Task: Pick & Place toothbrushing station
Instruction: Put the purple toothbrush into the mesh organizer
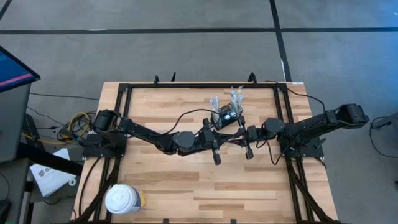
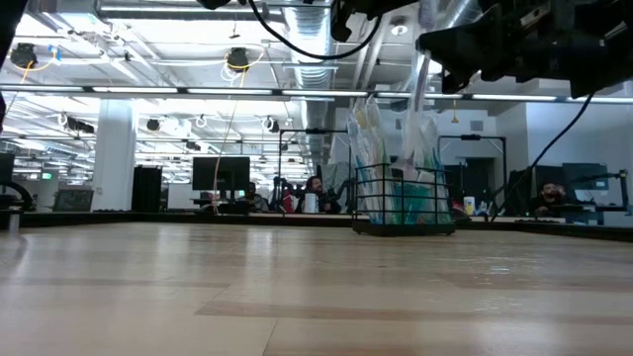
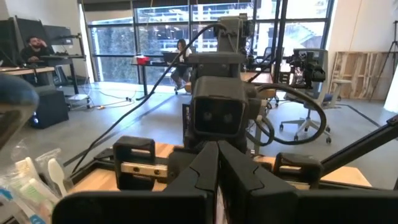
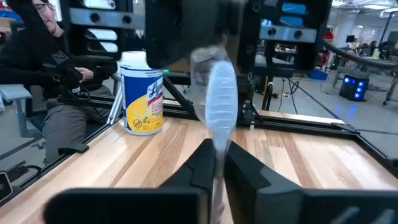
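Note:
The black wire-mesh caddy (image 1: 227, 117) (image 2: 401, 203) stands on its base on the wooden table, right of the middle and toward the far edge. Packaged toothbrushes (image 1: 235, 96) (image 3: 28, 180) stick up out of it. Just on its near side, above the table, my two grippers meet tip to tip, both pointing level. My left gripper (image 1: 227, 132) (image 3: 217, 165) comes from the table's left, and my right gripper (image 1: 237, 132) (image 4: 217, 155) from the right. One toothbrush in a clear pack (image 4: 221, 106) (image 2: 420, 69) stands upright between them. My left gripper is shut, level from the table's left. A pale strip (image 3: 219, 196) shows between its two fingers; which part of the toothbrush pack that is I cannot tell. My right gripper pinches the toothbrush low on its handle (image 4: 217, 146) between its two fingers. The fingers come level from the table's right and lie across it. The brush stands upright, its wider upper end above the fingers, lifted clear of the table.
A white-lidded yellow round tub (image 1: 123, 199) (image 4: 143, 93) stands at the table's near left corner. A black frame (image 1: 186, 85) runs around the tabletop. People sit at desks beyond the table.

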### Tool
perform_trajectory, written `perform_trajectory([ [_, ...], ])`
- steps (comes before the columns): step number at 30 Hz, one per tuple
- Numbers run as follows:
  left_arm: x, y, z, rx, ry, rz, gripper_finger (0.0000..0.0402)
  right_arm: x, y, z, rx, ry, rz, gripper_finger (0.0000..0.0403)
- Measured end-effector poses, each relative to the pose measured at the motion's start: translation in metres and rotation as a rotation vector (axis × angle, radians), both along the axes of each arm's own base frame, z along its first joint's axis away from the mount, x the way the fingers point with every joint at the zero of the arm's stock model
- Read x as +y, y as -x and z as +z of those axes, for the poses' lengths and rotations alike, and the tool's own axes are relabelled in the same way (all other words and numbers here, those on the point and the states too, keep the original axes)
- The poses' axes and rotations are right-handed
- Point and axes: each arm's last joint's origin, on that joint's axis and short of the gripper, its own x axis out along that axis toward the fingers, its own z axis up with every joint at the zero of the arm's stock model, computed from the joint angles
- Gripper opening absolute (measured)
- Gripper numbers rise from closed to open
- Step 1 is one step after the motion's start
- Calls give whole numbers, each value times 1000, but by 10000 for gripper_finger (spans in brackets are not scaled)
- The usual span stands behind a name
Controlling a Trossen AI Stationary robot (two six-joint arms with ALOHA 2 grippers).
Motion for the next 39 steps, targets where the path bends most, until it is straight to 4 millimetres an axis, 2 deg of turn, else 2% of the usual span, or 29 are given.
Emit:
perform_trajectory([
  [2, 0, 0, 0, 1, 0, 1, 0, 1, 0, 0, -5, 16, 4, 12],
  [12, -1, 1, 0, 0, 0, -3, 4, 2, 0, 0, -1, 13, 11, 5],
  [19, -2, 14, 22, -42, 11, -11, 18, -1, 1, 1, 1, -2, -3, 2],
  [23, 0, 27, 27, -33, 14, -14, 28, -9, 3, 5, -14, -6, -39, 1],
  [29, -1, 41, 12, 7, 58, -26, 33, -29, 12, 14, -20, -6, -139, 1],
  [33, 0, 43, 4, 20, 89, -28, 31, -41, 24, 22, -39, -4, -204, 1],
  [39, -1, 43, 4, 13, 99, -32, 28, -59, 43, 29, -20, -5, -317, 1],
])
